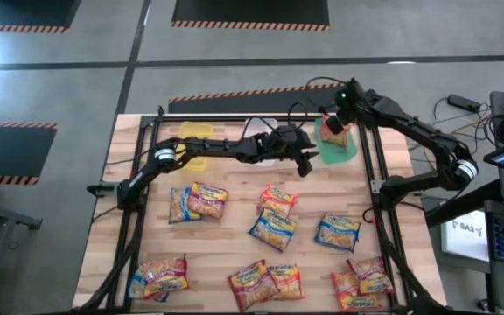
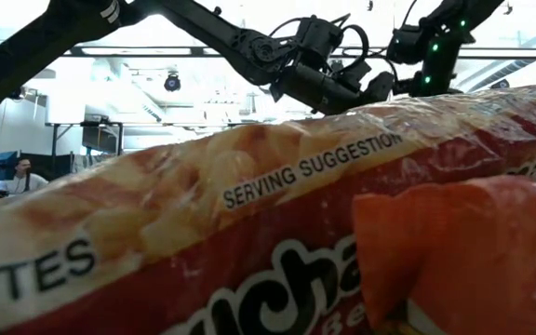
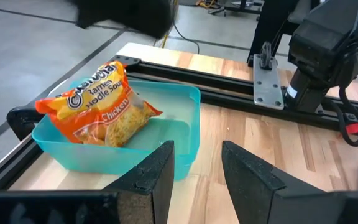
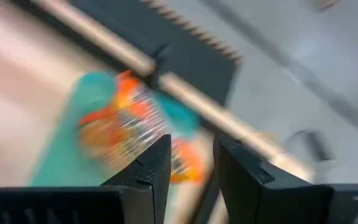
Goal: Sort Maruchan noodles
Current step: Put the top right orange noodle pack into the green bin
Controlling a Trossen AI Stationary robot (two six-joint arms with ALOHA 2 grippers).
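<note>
An orange noodle packet (image 3: 98,106) stands tilted inside the green bin (image 3: 188,134), its lower edge on the bin floor and its top leaning over the bin's rim. My left gripper (image 3: 197,168) is open and empty, just short of the bin (image 1: 344,150) on the side toward the table's left (image 1: 304,164). My right gripper (image 4: 191,163) hovers above the packet (image 1: 332,129), open and holding nothing. Several blue-and-yellow, red and orange packets lie flat on the table's near half (image 1: 272,229).
A yellow bin (image 1: 195,140) sits under the left arm, with a clear bin (image 1: 259,131) beside it. A black frame rail (image 3: 229,96) runs behind the green bin. A red packet (image 2: 249,233) lies right against the low camera. Bare wood (image 1: 234,175) shows mid-table.
</note>
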